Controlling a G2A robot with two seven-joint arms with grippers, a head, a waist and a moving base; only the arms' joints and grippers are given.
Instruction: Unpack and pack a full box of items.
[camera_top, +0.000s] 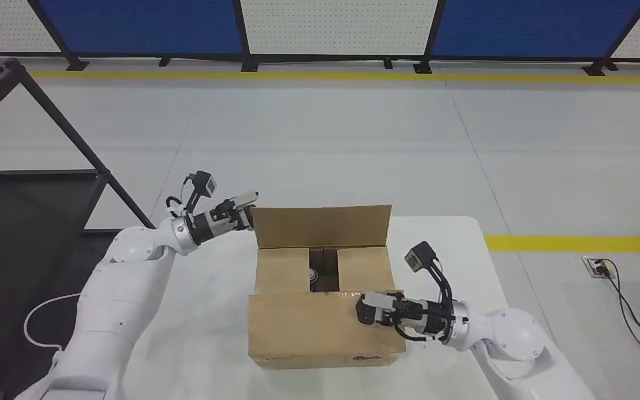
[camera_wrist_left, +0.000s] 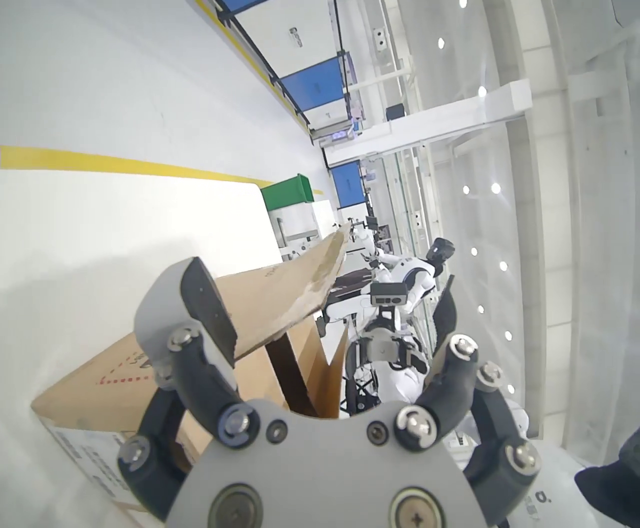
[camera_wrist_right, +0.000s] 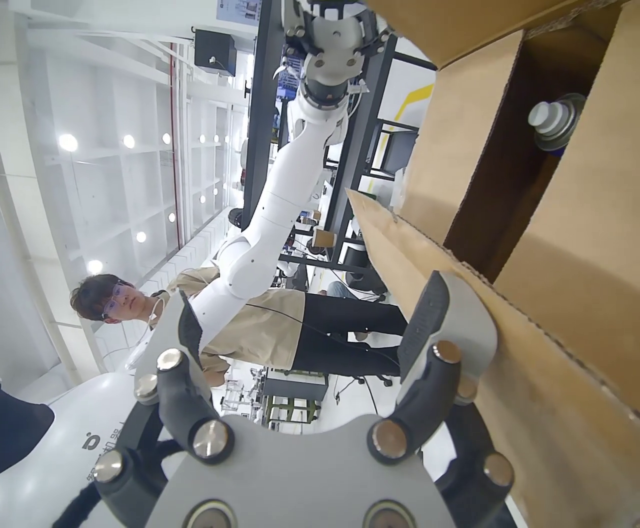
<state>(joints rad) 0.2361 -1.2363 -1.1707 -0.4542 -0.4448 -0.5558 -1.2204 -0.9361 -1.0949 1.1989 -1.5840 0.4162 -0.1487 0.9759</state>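
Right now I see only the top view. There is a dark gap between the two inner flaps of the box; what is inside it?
Observer: In the right wrist view, a can with a white cap sits in that gap.
Operator: Does the right tool hold the near flap?
Observer: No. The right tool is open; the back of one finger seems to rest against the near flap.
Operator: And the left tool?
Observer: The left tool is open too; the far flap has its corner beside one finger, not clamped.

A pale floor (camera_top: 330, 140) is crossed by a yellow line (camera_top: 300, 74) and closed off by blue and white partition panels (camera_top: 140, 25).
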